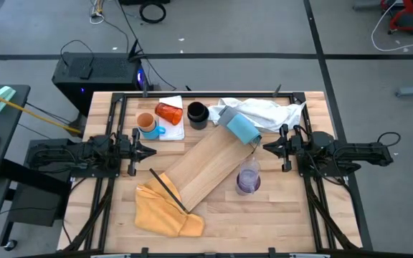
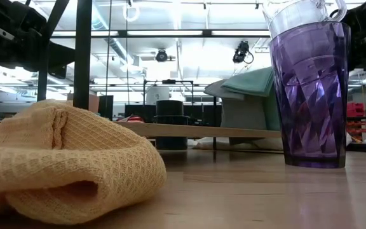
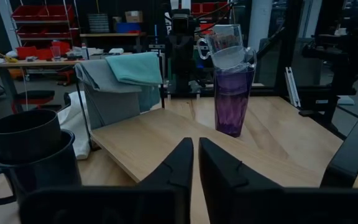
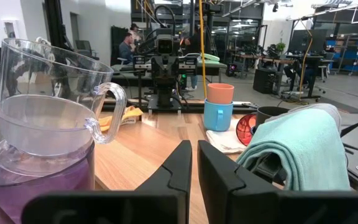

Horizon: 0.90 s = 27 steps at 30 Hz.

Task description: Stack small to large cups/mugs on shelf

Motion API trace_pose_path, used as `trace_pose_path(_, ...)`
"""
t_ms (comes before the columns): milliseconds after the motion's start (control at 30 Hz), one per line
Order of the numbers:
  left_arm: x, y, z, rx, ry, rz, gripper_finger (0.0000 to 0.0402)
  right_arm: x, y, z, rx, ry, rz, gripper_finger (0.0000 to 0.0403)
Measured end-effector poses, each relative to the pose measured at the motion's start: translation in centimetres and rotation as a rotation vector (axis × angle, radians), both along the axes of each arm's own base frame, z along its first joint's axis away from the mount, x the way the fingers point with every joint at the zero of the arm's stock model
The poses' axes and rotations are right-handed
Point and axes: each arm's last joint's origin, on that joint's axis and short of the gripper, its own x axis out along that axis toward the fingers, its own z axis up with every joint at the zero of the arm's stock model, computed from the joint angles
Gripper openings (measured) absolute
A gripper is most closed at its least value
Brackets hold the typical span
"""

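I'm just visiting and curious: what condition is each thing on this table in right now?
purple tumbler: upright beside the board, clear mugs nested inside
blue mug: upright, orange cup nested in it
red-orange tumbler: lying on its side
black mug: upright, dark cup nested inside
wooden board: both ends raised
yellow cloth: crumpled
left gripper: shut, empty
right gripper: shut, empty

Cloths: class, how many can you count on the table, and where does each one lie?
3. A yellow cloth lies at the near end of the wooden board; a white cloth lies at the far edge; a teal cloth is draped beside the white one. Others may be hidden.
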Motion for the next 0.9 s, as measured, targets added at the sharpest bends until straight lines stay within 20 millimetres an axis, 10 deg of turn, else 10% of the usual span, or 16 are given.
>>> trace_pose_path(900,0.0,0.0,0.0,0.0,0.0,0.0,0.0028,0.0,0.0,0.0,0.0,0.0,0.0,0.0035)
